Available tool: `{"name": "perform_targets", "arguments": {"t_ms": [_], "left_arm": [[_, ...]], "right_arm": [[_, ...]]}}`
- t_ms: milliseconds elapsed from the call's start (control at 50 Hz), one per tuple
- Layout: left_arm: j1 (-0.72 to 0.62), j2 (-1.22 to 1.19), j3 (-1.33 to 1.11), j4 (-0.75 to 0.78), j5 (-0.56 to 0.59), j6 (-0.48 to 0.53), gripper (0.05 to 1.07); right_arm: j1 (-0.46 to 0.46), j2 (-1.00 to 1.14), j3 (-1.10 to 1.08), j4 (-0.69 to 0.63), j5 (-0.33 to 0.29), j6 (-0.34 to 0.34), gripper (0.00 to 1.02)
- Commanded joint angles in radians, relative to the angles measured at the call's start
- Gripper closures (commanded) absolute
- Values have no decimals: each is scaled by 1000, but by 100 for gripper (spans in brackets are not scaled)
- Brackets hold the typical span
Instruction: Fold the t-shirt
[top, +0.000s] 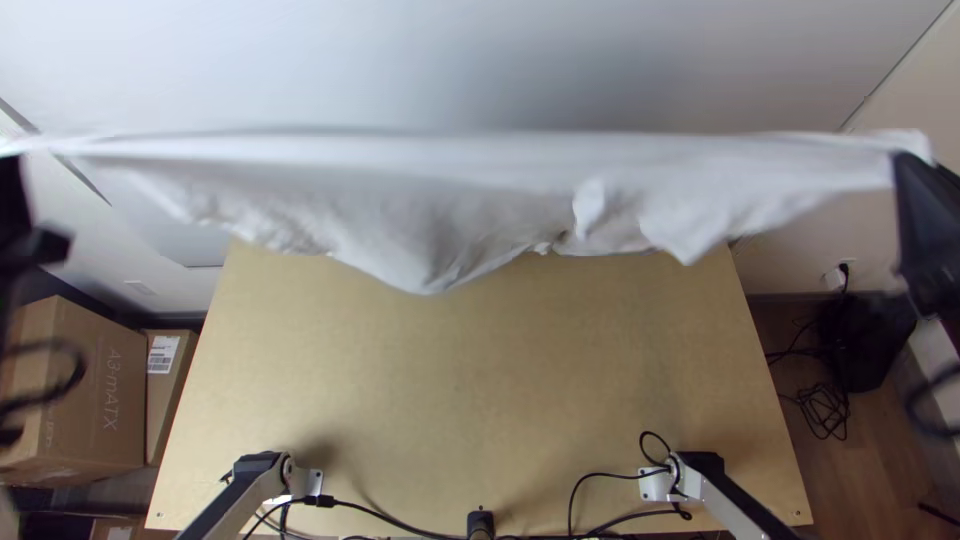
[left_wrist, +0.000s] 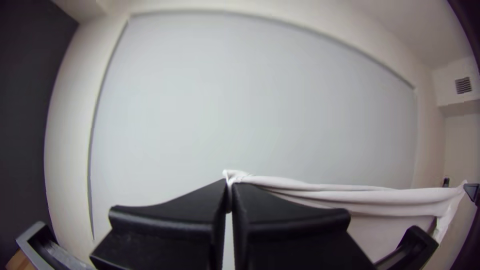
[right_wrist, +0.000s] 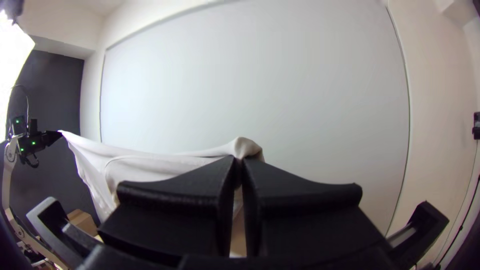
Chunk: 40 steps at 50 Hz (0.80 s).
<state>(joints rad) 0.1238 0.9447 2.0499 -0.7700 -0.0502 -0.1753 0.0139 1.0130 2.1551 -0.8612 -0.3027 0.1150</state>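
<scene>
Left claw (top: 12, 195) and right claw (top: 908, 168) pinch the t-shirt (top: 430, 200) by its taut upper edge, open air above.

Table (top: 450, 380) between boxes (top: 80, 380) and floor cables (top: 825, 405).
Boxes beyond the left edge; floor cables beyond the right. At the near edge, left arm (top: 235, 512) toward the left corner, right arm (top: 738, 508) toward the right, desk cables (top: 390, 517) between. T-shirt (top: 420, 190) raised between left gripper (top: 12, 180) and right gripper (top: 908, 175), wall panel (top: 400, 60) behind.

T-shirt (top: 430, 215): soft matt cloth, wrinkled. Table (top: 470, 380): smooth matt wood. Pincer fingers (right_wrist: 200, 185): matt black, smooth.
</scene>
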Motion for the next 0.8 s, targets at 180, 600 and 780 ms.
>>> {"name": "perform_targets", "arguments": {"t_ms": [180,600,780], "left_arm": [[42,-195,38,-66,-51,-12,105],[4,-265,-603,-20,29,-116,105],[-35,-261,-1082,146,96,-139,104]], "right_arm": [[0,-134,55,79,42,78,100],[17,-214,-462,94,28,172,100],[67,-352,-1037,281,30,178,100]]}}
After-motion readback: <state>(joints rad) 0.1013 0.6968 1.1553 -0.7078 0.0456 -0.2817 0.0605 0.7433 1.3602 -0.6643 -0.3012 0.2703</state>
